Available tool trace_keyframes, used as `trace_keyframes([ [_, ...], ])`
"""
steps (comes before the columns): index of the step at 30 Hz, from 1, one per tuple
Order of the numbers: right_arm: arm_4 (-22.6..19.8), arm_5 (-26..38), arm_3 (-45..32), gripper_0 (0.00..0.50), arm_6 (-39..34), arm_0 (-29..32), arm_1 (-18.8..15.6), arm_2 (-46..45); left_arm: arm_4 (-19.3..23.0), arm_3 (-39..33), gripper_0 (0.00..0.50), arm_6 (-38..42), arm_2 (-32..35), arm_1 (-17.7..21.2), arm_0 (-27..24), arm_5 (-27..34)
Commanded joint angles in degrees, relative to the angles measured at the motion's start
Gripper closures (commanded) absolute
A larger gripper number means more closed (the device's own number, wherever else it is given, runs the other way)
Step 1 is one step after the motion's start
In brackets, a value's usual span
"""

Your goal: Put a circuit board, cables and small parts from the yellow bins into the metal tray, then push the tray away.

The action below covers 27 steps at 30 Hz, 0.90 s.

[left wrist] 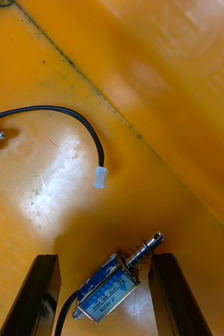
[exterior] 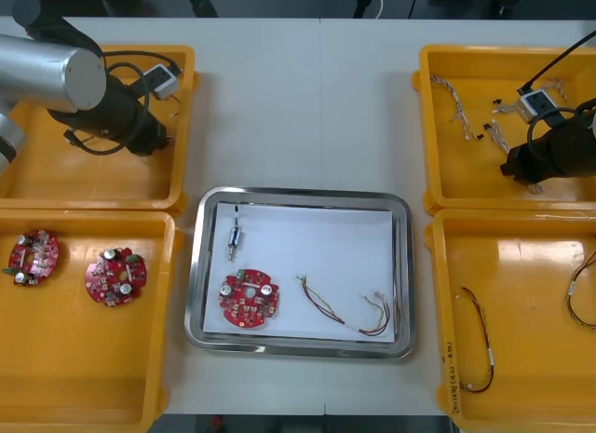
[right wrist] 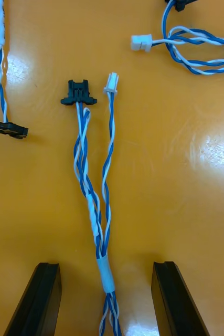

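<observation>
Right of metal tray (exterior: 296, 195), straddling limp, light blue and white cable (right wrist: 93, 210) with right claw (right wrist: 106, 266) wide; pinch at white sleeve (right wrist: 105, 274). Left of it, straddling small metal part with left claw (left wrist: 105, 258) wide.

We lose the twisted blue and white cable (right wrist: 105, 275) out of frame between the right gripper's (right wrist: 106, 265) fingers; a second twisted cable (right wrist: 161, 41) exits beyond its white plug (right wrist: 141, 42). The small metal part's (left wrist: 109, 283) label (left wrist: 104, 295) reads JF-0530B, and its black lead (left wrist: 64, 315) is cut off. In the front view, what may be a red and yellow cable (exterior: 582, 293) is clipped at the right edge.
</observation>
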Motion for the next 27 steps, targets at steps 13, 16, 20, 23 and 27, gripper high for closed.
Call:
trace_keyframes([
  [13, -1.51, -1.38, 3.62, 0.000, 1.75, -2.39, -0.28, 0.06, 0.94, -0.29, 0.500, -5.01, -0.55, -0.28, -1.77, -0.25],
  [16, -1.51, -1.29, 3.62, 0.139, 2.10, -2.39, -0.28, 0.06, 0.94, -0.29, 0.500, -4.93, -0.64, -0.28, -1.77, -0.17],
  [20, -1.24, -1.29, 3.62, 0.500, 2.37, -2.39, -0.28, 0.06, 1.03, -0.29, 0.500, -4.93, -0.55, -0.28, -1.77, -0.17],
  [23, -1.07, -1.29, 3.62, 0.500, 2.81, -2.57, -0.28, 0.06, 1.03, -0.29, 0.500, -4.93, -0.64, -0.20, -1.77, -0.17],
  [27, -0.45, -0.85, 3.44, 0.500, 3.51, -3.53, -0.28, -0.03, 1.20, -0.29, 0.500, -4.84, -0.55, 0.07, -1.77, 0.18],
])
